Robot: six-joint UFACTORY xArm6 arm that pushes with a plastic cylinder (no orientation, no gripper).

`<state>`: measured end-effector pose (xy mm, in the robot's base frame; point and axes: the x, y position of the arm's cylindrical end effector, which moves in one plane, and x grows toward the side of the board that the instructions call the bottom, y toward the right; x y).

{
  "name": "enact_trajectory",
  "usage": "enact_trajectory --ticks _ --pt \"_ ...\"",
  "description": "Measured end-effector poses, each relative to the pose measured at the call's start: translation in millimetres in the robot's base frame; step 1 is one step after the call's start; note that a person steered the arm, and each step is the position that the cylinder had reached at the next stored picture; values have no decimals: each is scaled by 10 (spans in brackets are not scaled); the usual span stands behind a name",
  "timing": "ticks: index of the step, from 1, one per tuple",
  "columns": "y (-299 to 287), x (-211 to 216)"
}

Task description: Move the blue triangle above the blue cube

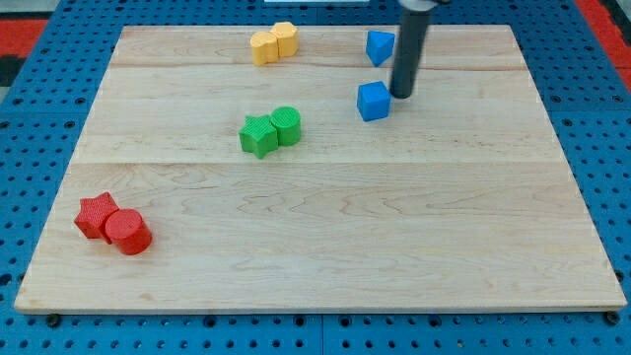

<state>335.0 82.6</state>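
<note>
The blue triangle (380, 46) lies near the view's top, right of centre, on the wooden board (315, 227). The blue cube (374, 101) lies just below it, with a small gap between the two. My dark rod comes down from the view's top, and my tip (401, 95) rests on the board right beside the cube's right edge. It looks close to touching the cube. The rod passes just right of the triangle.
Two yellow blocks (273, 43) sit touching at the view's top, left of the triangle. A green star (258, 135) and a green cylinder (286, 125) touch near the centre. A red star (97, 215) and a red cylinder (128, 233) touch at the lower left.
</note>
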Motion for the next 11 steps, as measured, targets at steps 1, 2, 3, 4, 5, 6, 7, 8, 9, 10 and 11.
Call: enact_trajectory --ticks 1,2,3,4,5,6,7,8,9,10,11 --pt "-519 23" --pt "-631 123" --pt "-922 214" --pt "-423 -13" --pt "532 -284" --pt "1016 -984" --pt "972 -1436" --pt "424 -1211" --pt "-235 -965" --pt "-407 -648" --pt "-731 -381"
